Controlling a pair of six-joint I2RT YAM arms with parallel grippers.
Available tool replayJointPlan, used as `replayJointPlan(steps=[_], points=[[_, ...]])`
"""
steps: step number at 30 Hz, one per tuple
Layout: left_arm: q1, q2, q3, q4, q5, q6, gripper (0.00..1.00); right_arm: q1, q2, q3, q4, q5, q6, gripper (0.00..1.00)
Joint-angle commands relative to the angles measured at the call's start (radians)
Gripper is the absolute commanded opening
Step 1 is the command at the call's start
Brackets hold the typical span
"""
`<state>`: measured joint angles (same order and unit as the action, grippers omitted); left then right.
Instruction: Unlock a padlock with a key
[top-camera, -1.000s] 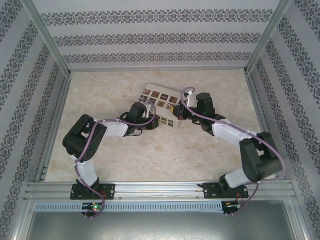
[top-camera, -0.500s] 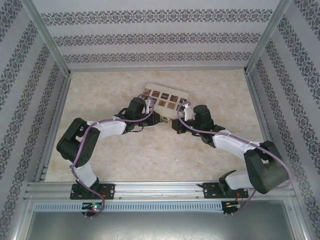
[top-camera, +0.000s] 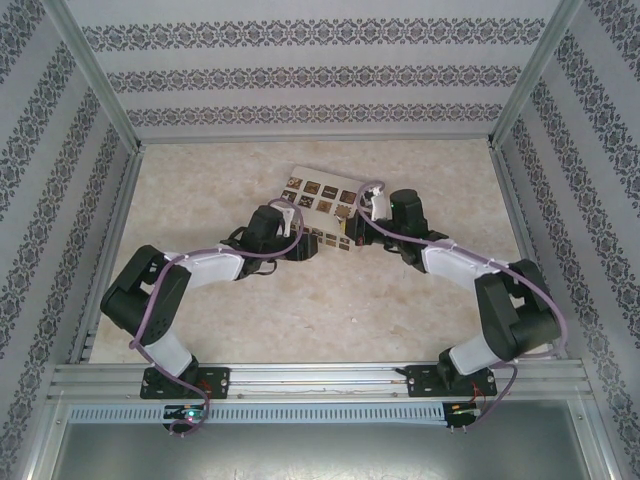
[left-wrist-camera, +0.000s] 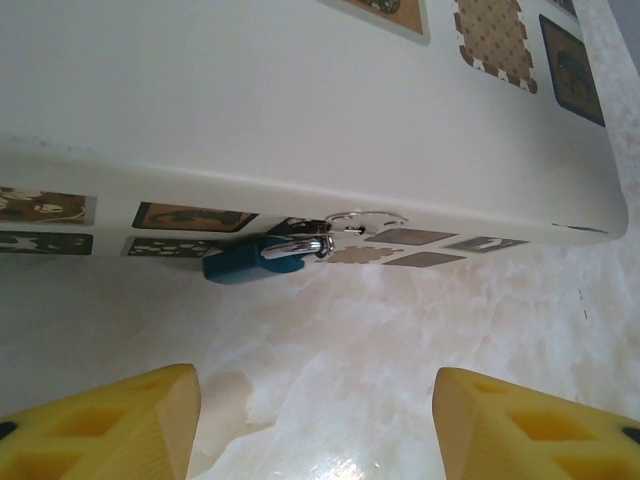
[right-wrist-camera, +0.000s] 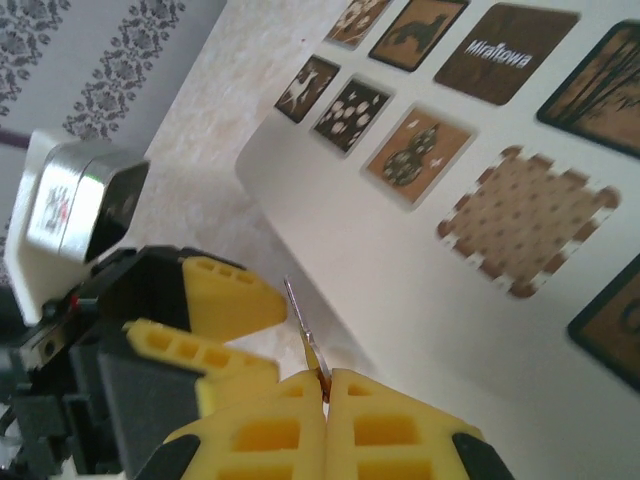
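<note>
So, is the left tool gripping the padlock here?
No, the left tool is open and apart from the blue padlock, which sits at the white box's side.

The left arm (top-camera: 135, 300) and the right arm (top-camera: 515, 320) are built alike, with bulky black joints, smooth white shells between them, and black bases. A purple cable (top-camera: 371, 185) loops loosely along each. The fingers (left-wrist-camera: 110, 425) are bright yellow blocks with moulded rectangular pockets, mounted on black housings.
</note>
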<state>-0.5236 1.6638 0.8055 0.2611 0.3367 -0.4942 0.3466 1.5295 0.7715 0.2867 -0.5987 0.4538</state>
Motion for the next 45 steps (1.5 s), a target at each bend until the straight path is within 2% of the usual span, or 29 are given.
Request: replayJointPlan(steps=[1,8,22,36,40,45], points=[[0.004,0.031,-0.002,0.104,0.024,0.053,0.65,-0.023,0.052,0.056,0.018,-0.047,0.010,0.00],[0.010,0.096,0.039,0.104,0.034,0.085,0.66,-0.047,0.138,0.097,-0.022,-0.024,0.002,0.00],[0.026,0.158,0.066,0.152,0.059,0.068,0.66,0.025,0.170,0.024,-0.009,-0.003,0.042,0.00],[0.027,0.173,0.080,0.103,-0.067,0.149,0.62,0.036,0.156,0.031,-0.010,0.010,0.049,0.00],[0.026,0.183,0.077,0.127,-0.056,0.158,0.61,0.035,0.155,0.032,-0.014,0.011,0.047,0.00],[0.026,0.200,0.087,0.153,-0.014,0.148,0.56,0.035,0.153,0.035,-0.014,0.011,0.049,0.00]])
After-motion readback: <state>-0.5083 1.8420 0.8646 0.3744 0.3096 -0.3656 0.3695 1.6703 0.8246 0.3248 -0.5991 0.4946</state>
